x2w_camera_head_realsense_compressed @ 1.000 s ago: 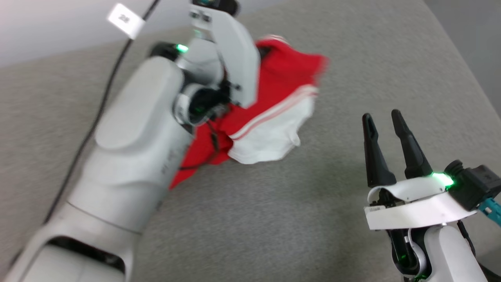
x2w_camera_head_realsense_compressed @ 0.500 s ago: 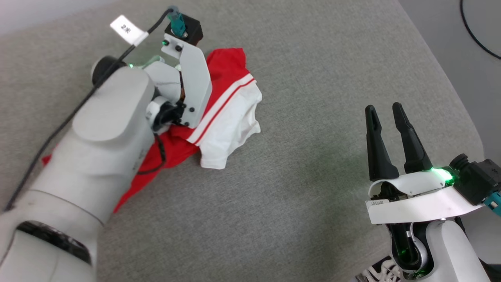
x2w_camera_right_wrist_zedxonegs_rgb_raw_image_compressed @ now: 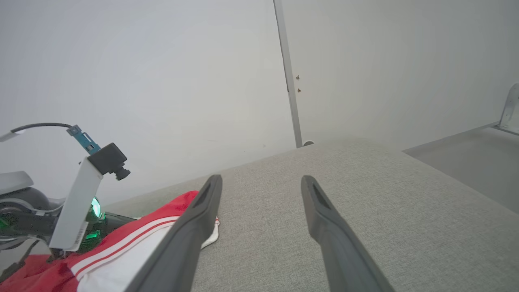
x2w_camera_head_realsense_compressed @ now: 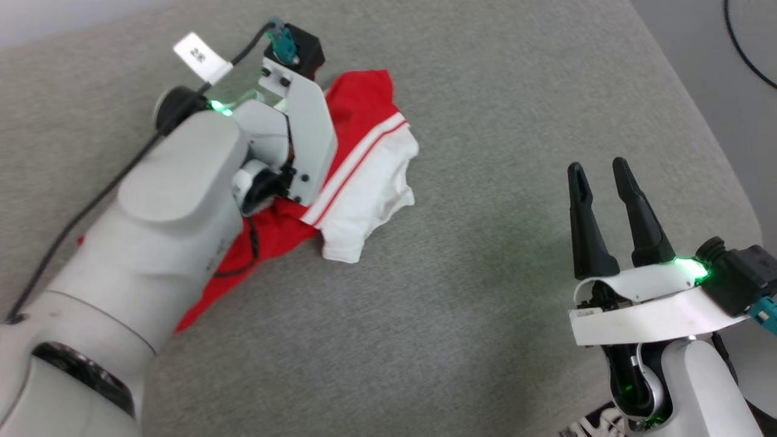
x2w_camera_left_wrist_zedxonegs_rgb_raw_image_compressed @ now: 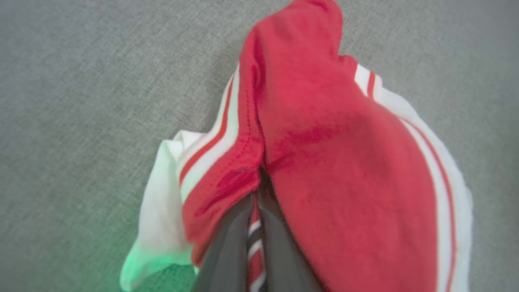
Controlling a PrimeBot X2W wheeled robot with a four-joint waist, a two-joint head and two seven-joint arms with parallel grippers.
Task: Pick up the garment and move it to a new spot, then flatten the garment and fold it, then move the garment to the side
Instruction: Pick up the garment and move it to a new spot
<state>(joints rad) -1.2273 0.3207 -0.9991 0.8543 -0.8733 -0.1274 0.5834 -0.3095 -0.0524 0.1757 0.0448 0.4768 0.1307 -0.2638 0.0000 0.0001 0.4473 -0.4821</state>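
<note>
The garment [x2w_camera_head_realsense_compressed: 370, 182] is a red shirt with a white sleeve and red-and-white striped trim. It lies bunched on the grey cushioned surface [x2w_camera_head_realsense_compressed: 461, 315] at the upper left of the head view. My left arm's wrist [x2w_camera_head_realsense_compressed: 297, 133] covers its middle. In the left wrist view my left gripper [x2w_camera_left_wrist_zedxonegs_rgb_raw_image_compressed: 259, 194] is shut on a fold of the garment [x2w_camera_left_wrist_zedxonegs_rgb_raw_image_compressed: 332, 154], with striped trim pinched between the fingers [x2w_camera_left_wrist_zedxonegs_rgb_raw_image_compressed: 231, 243]. My right gripper [x2w_camera_head_realsense_compressed: 601, 173] hovers open at the right, well apart from the garment. From the right wrist view my right gripper [x2w_camera_right_wrist_zedxonegs_rgb_raw_image_compressed: 261, 180] holds nothing, and the garment [x2w_camera_right_wrist_zedxonegs_rgb_raw_image_compressed: 121, 251] sits at lower left.
The grey surface ends at a rounded edge on the right [x2w_camera_head_realsense_compressed: 722, 182], with floor and a black cable [x2w_camera_head_realsense_compressed: 749, 60] beyond. A black cable with a white tag [x2w_camera_head_realsense_compressed: 197, 56] runs along my left arm. A pale wall [x2w_camera_right_wrist_zedxonegs_rgb_raw_image_compressed: 162, 81] stands behind the surface.
The head camera has shifted. A second ago the garment was blurred in motion under my left gripper; now it rests still on the surface. The right gripper has stayed open in place.
</note>
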